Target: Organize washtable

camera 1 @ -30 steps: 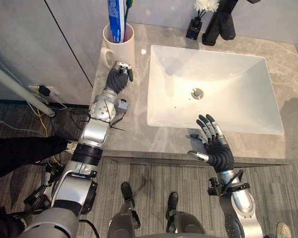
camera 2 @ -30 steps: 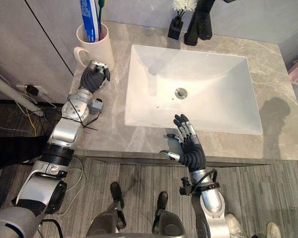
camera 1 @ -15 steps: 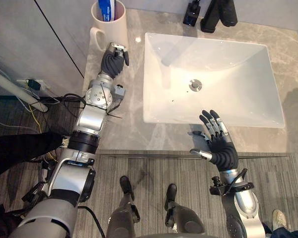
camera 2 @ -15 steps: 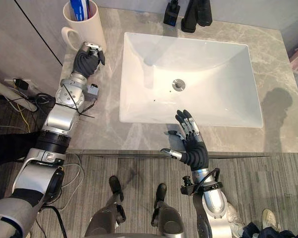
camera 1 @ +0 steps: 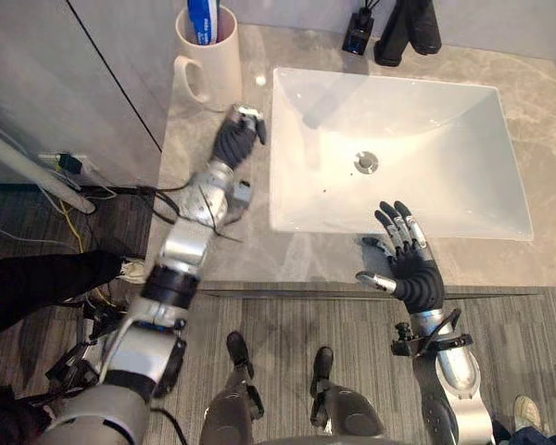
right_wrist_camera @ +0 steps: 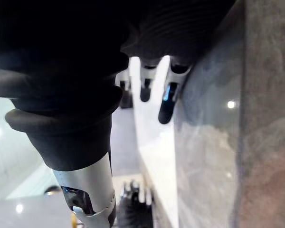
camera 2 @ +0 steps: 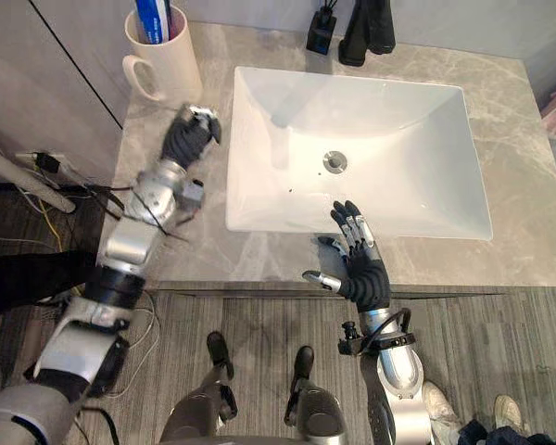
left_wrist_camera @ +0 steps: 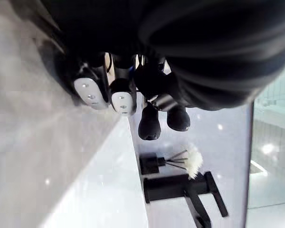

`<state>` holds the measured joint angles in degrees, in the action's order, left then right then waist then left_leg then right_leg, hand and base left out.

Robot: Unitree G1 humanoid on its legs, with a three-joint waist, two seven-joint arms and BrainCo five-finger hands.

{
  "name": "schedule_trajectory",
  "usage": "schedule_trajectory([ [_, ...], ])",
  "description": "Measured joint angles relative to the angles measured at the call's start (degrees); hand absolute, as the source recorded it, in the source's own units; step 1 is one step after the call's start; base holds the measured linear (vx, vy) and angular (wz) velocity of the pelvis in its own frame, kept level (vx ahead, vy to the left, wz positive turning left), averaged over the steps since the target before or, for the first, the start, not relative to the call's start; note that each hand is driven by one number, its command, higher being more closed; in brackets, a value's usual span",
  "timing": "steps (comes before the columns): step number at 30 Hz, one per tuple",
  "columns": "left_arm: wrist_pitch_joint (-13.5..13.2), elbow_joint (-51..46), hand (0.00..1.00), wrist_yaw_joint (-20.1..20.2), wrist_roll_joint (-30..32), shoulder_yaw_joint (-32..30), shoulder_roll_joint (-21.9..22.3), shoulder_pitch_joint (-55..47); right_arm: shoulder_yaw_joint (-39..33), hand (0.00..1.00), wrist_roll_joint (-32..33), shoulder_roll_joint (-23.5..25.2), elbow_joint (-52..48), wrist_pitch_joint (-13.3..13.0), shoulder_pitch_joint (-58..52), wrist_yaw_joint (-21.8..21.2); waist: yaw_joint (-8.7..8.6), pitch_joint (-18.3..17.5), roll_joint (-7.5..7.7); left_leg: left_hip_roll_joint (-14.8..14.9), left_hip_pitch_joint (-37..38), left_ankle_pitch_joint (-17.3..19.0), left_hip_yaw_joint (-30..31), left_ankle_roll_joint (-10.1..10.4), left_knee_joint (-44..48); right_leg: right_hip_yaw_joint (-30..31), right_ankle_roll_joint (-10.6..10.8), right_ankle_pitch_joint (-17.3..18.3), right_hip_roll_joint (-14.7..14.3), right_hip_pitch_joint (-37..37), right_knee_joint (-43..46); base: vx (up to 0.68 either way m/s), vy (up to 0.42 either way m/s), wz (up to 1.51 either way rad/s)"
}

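Cream ceramic mug (camera 1: 213,60) with a blue tube (camera 1: 204,17) stands on the grey marble tabletop (camera 1: 542,158), just beyond the curled, empty left robot hand (camera 1: 236,139). A white rectangular basin (camera 1: 417,148) lies beside it. The right robot hand (camera 1: 408,267) is spread.

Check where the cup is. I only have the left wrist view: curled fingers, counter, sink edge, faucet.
Observer: The cream mug stands at the back left corner of the counter. It is behind the left hand and apart from it.
Operator: Anything in it?
Observer: A blue-and-white tube stands in it.
Operator: Right hand?
Observer: The right hand is open with its fingers spread. It is over the counter's front strip by the front rim of the sink and holds nothing.
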<state>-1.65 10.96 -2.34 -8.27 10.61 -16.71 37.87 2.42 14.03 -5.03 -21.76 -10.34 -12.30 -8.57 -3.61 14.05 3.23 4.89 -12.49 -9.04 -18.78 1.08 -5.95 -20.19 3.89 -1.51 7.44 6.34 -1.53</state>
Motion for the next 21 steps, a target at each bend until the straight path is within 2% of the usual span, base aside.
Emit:
schedule_trajectory([
  [1, -0.19, -1.28, 1.00, 0.22, -0.37, 0.03, 0.52, -1.82, -0.29, 0.00, -0.01, -0.01, 0.36, 0.04, 0.48, 0.05, 0.14, -0.12, -0.29, -0.03, 0.31, 0.00, 0.13, 0.00, 0.00, -0.12, 0.00, 0.01, 0.00, -0.40, -0.03, 0.00, 0.035, 0.11],
  [2, -0.56, -3.97, 1.00, 1.00, -1.92, 0.00, 1.77, -6.55, -1.16, 0.00, -0.02, -0.16, 1.45, 0.06, 0.92, 0.34, 0.91, -0.47, -1.39, -0.10, 1.30, 0.02, 0.38, 0.01, -0.01, -0.36, 0.02, 0.09, 0.03, -1.49, -0.08, 0.00, 0.029, 0.08],
  [4, -1.24, -7.27, 1.00, 1.31, -4.58, -0.60, 2.47, -12.87, -2.32, 0.00, -0.03, -0.52, 2.46, 0.15, 1.04, 0.44, 1.30, -1.53, -3.22, -0.37, 1.82, 0.01, 1.04, 0.01, -0.01, -1.18, 0.31, 0.46, 0.26, -2.55, -0.19, 0.01, 0.034, 0.18],
  [7, -1.53, -13.27, 1.00, 3.33, -9.97, -4.97, 3.62, -26.39, -5.17, 0.00, -0.16, -0.85, 4.61, 0.63, 0.76, 0.38, 1.41, -3.23, -5.82, -0.79, 4.03, 0.06, 1.63, 0.03, -0.02, -1.89, 1.08, 1.21, 0.65, -5.12, -0.20, 0.01, 0.030, 0.13],
  [10, -1.75, -18.24, 1.00, 4.75, -12.61, -12.25, 6.08, -38.67, -11.33, 0.00, -1.00, -0.02, 5.91, 0.80, -1.25, 0.27, 2.17, -5.14, -7.16, -0.80, 5.50, 0.16, 1.91, 0.02, -0.01, -2.27, 0.99, 1.78, 0.67, -6.82, -0.33, 0.00, 0.026, 0.06],
  [13, -2.76, -20.51, 1.00, 5.11, -14.00, -16.50, 8.72, -47.67, -17.54, 0.00, -1.38, 1.23, 7.43, 0.80, -4.92, 0.18, 3.01, -7.10, -6.79, -0.78, 6.95, 0.46, 2.42, 0.42, -0.01, -2.92, 1.16, 2.29, 0.75, -8.39, -0.69, -0.03, 0.024, 0.09],
  [14, -3.11, -20.72, 0.00, 5.66, -14.40, -17.14, 9.55, -49.98, -19.31, 0.00, -1.40, 1.70, 7.95, 0.79, -5.97, 0.14, 2.98, -7.78, -6.59, -0.78, 7.29, 0.56, 2.77, 0.56, -0.01, -3.25, 1.38, 2.48, 0.80, -8.95, -0.70, -0.01, 0.016, 0.13],
  [17, -3.51, -20.72, 0.00, 6.97, -15.22, -18.36, 12.40, -56.57, -24.01, 0.00, -1.67, 4.18, 9.53, 0.89, -8.67, 0.61, 2.93, -10.31, -5.67, -0.74, 7.52, 0.65, 2.96, 0.51, -0.01, -3.36, 1.58, 2.72, 0.84, -9.19, -0.72, 0.00, 0.005, 0.03],
  [21, -3.79, -19.33, 0.00, 8.69, -16.58, -20.14, 16.24, -61.97, -28.16, 0.00, -3.06, 6.41, 11.43, 1.82, -11.70, 0.88, 2.79, -10.85, -5.29, -0.57, 8.69, 0.84, 2.60, 0.26, -0.01, -3.12, 1.65, 2.75, 0.86, -10.16, -0.73, -0.01, 0.009, -0.03],
])
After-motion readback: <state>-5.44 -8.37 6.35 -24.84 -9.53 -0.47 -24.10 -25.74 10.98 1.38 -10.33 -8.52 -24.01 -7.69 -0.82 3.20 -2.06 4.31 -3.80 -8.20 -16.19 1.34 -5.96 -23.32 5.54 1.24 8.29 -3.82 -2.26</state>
